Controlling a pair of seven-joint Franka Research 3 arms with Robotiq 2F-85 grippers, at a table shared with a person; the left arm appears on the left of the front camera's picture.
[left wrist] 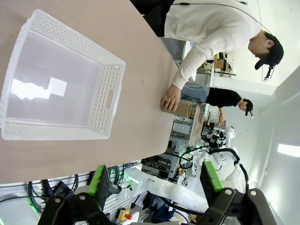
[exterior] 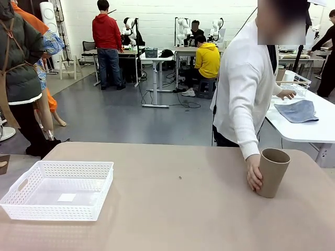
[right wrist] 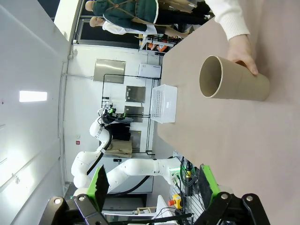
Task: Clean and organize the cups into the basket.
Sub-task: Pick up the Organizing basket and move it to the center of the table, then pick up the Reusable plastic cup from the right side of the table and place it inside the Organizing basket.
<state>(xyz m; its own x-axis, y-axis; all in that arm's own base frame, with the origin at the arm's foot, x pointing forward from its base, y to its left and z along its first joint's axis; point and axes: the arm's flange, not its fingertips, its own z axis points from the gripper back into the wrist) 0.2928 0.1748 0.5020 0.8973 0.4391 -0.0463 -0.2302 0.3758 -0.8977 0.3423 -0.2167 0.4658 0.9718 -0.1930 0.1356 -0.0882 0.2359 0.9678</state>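
A tan-brown cup (exterior: pixel 272 171) stands upright at the table's far right, with a person's hand (exterior: pixel 254 173) wrapped around its left side. The same cup (right wrist: pixel 233 84) and the hand (right wrist: pixel 243 50) show in the right wrist view, and far off in the left wrist view sits the cup (left wrist: pixel 180 108). The white lattice basket (exterior: pixel 58 189) rests on the left of the table with only a white label on its floor; it lies below my left gripper (left wrist: pixel 154 180), which is open. My right gripper (right wrist: pixel 152 183) is open too, well short of the cup. Nothing sits between either pair of fingers.
The person in a white sweater (exterior: pixel 243 83) stands at the table's far right corner. Behind them a white side table (exterior: pixel 309 130) carries a grey cloth (exterior: pixel 297 111) and a wire basket (exterior: pixel 294 83). The tan tabletop (exterior: pixel 178 209) stretches bare between basket and cup.
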